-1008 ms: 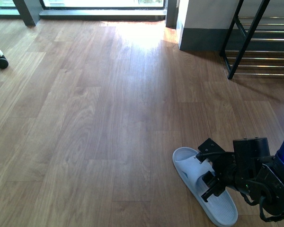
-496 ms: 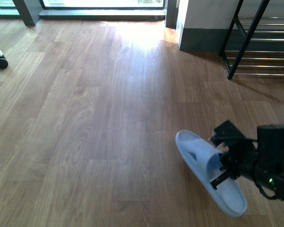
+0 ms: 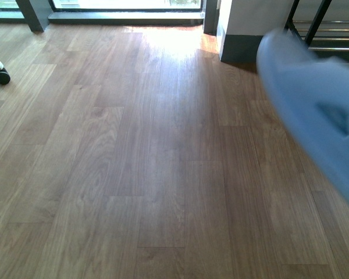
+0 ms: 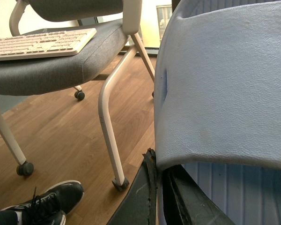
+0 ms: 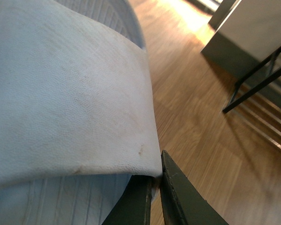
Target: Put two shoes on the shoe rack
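Plainly, the open room is the wooden floor [image 3: 134,163]. In the front view it runs bare from a caster [image 3: 0,75] at the far left edge across to the white pillar [image 3: 238,29] with its grey foot.

The shoes here are pale blue slides. The left fingers [image 4: 145,192] stand narrow, pinched on the strap edge of the left slide [image 4: 225,84], which rises just above them. Its sole is clear of the floor. Beyond these fingers, apart from the slide, a chair [image 4: 61,70] on white legs carries a keyboard [image 4: 42,42] on its grey seat. A black sneaker [image 4: 49,204] rests on the floor near the chair's leg.

The right fingers [image 5: 173,197] are narrow too, closed on the strap edge of the right slide [image 5: 65,93], which touches both tips. Past them, well apart, stand the black legs and thin bars of the shoe rack [image 5: 262,79], beside the pillar.

Earlier the front view showed the right slide low over the floor, with the dark fingers at its strap. Now it is a large blurred blue shape close to the camera at the right edge, hiding the arm and the lower part of the rack. The floor and caster are unchanged. Neither slide rests on the rack.
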Robot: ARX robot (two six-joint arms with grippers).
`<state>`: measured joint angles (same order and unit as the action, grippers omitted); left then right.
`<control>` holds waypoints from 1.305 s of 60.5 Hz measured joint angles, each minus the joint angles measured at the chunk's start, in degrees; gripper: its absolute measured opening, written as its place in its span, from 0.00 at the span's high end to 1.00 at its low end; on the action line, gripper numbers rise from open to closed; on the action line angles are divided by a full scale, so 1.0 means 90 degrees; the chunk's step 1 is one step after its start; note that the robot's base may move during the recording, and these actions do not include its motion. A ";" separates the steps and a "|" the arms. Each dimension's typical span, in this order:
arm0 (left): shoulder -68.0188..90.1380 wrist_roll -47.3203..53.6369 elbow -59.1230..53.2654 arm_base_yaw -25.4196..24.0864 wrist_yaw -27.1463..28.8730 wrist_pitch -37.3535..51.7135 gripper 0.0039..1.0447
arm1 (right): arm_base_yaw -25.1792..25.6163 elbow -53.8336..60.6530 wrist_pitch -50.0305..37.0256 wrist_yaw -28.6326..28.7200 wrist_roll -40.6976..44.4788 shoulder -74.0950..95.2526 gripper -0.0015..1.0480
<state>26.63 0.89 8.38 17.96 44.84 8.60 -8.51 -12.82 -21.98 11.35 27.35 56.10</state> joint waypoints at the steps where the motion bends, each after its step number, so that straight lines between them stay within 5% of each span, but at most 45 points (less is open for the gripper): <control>1: 0.0000 0.0000 0.0000 0.0000 0.0000 0.0000 0.99 | -0.0005 0.0000 0.0158 -0.0002 -0.0010 -0.0262 0.98; 12: 0.0000 0.0000 0.0000 0.0000 -0.0002 0.0000 0.99 | -0.0015 -0.0019 0.0833 -0.0019 -0.0121 -0.2234 0.98; 79: -0.0002 0.0000 -0.0002 0.0005 -0.0005 0.0000 0.99 | -0.0024 0.0036 0.0899 -0.0046 -0.0136 -0.2249 0.98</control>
<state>26.61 0.89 8.36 18.00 44.80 8.60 -8.73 -12.49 -13.89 10.94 26.13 35.86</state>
